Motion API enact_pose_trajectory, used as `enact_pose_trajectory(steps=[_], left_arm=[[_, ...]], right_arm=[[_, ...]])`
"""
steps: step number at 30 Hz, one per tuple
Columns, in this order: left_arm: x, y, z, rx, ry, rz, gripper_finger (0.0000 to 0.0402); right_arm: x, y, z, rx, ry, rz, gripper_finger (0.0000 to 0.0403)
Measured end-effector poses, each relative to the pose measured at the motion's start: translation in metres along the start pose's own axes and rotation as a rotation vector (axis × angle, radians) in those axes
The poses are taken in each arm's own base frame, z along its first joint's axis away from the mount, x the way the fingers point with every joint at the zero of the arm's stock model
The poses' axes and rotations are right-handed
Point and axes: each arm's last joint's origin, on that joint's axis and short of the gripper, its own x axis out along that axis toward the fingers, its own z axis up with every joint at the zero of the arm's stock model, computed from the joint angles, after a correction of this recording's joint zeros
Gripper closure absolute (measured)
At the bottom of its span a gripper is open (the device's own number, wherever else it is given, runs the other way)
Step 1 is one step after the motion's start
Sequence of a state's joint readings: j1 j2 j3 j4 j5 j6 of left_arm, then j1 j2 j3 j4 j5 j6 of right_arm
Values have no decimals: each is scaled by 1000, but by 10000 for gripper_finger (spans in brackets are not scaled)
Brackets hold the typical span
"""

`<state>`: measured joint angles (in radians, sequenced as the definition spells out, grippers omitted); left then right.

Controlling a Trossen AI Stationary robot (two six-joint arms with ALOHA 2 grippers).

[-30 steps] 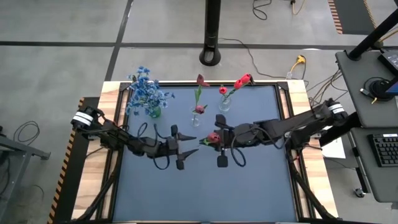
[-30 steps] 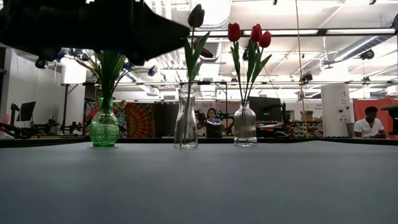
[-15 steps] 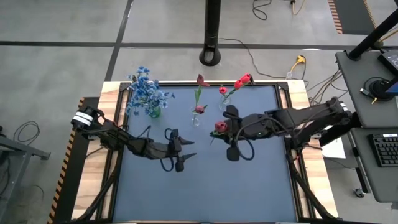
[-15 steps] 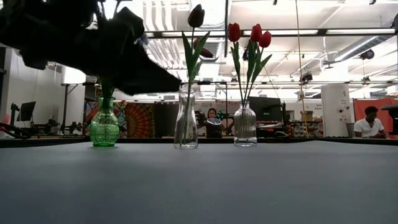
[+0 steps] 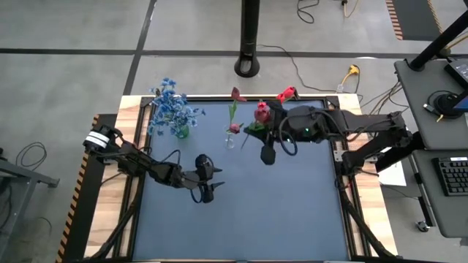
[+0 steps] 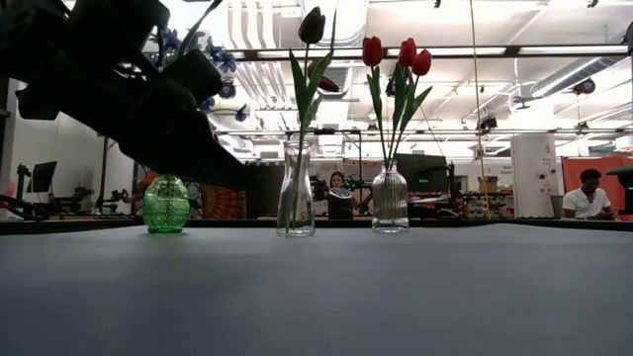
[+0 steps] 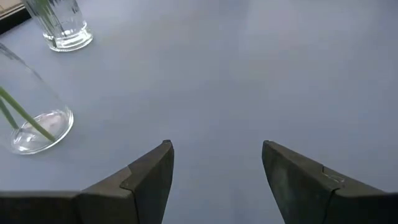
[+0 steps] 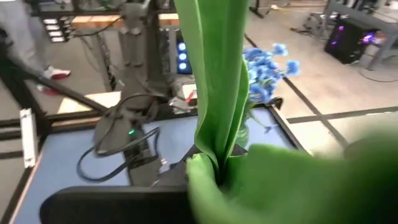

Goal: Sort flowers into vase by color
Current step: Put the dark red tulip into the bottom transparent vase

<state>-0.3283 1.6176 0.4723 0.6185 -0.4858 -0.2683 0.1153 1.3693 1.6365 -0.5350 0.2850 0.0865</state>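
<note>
Moved since earlier frame: right gripper (image 5: 265, 126), clamped on red tulip (image 5: 261, 112), carried it farther back to beside ribbed vase (image 6: 390, 199). Left gripper (image 5: 205, 180), jaws apart, empty, centre-left over table (image 5: 292, 212). Blue flowers (image 5: 170, 106) in green vase (image 6: 165, 205), far left.

Left gripper (image 5: 205, 183) at table centre, pointing toward 3 o'clock, fingers (image 7: 149, 177) parted, empty. Right gripper (image 5: 265, 120) at 12 o'clock, jaws clamped.
</note>
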Motion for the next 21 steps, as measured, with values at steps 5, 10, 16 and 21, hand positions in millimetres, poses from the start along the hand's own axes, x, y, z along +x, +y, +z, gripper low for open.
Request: enact_pose_trajectory(steps=[5, 10, 16, 21], left_arm=[[0, 1, -1, 23, 2, 4, 174], [0, 1, -1, 34, 2, 6, 174], [0, 1, -1, 42, 2, 8, 174], [0, 1, -1, 43, 2, 8, 174]], right_arm=[[12, -9, 5, -10, -1, -33, 390], [16, -13, 19, -13, -8, -49, 390], [14, -13, 41, -19, -25, -51, 390], [11, -13, 61, -31, -66, -51, 390]])
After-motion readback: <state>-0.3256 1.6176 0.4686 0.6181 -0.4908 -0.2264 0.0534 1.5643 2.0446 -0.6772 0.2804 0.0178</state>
